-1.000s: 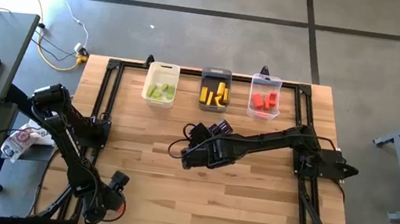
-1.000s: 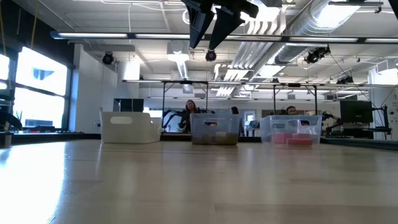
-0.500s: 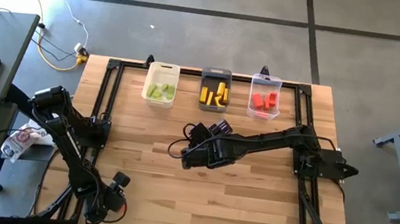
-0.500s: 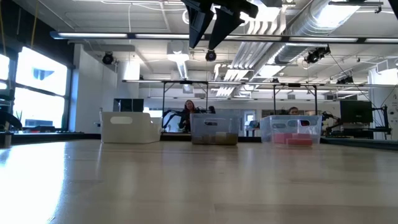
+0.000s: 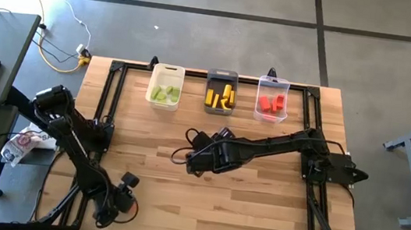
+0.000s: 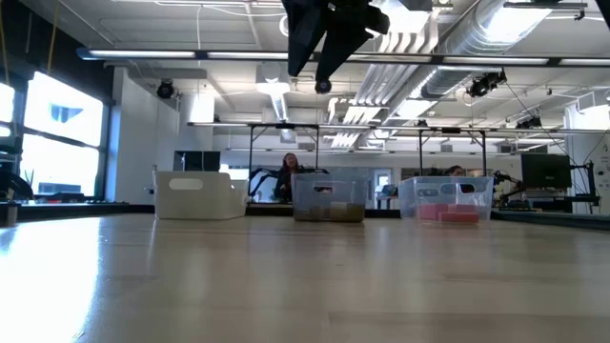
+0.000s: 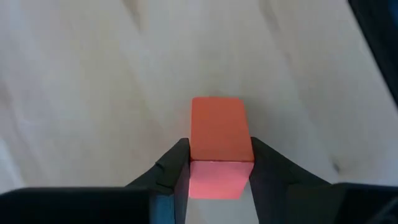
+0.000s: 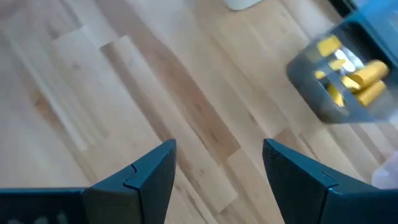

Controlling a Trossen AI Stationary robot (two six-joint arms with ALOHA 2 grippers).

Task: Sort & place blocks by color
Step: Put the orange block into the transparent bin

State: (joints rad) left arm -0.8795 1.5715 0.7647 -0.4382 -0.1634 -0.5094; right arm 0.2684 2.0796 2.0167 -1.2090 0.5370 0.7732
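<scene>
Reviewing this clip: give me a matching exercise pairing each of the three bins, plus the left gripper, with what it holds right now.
Things:
1. white rectangular plastic bin
2. dark grey rectangular plastic bin
3. clear rectangular plastic bin
4. left gripper, near the table's front left corner

Contents:
A. several small red blocks
B. a single red block clamped between the fingers
C. light green blocks
D. yellow blocks

Pairs: 1-C, 2-D, 3-A, 4-B. The right gripper hangs open and empty over mid-table.
</scene>
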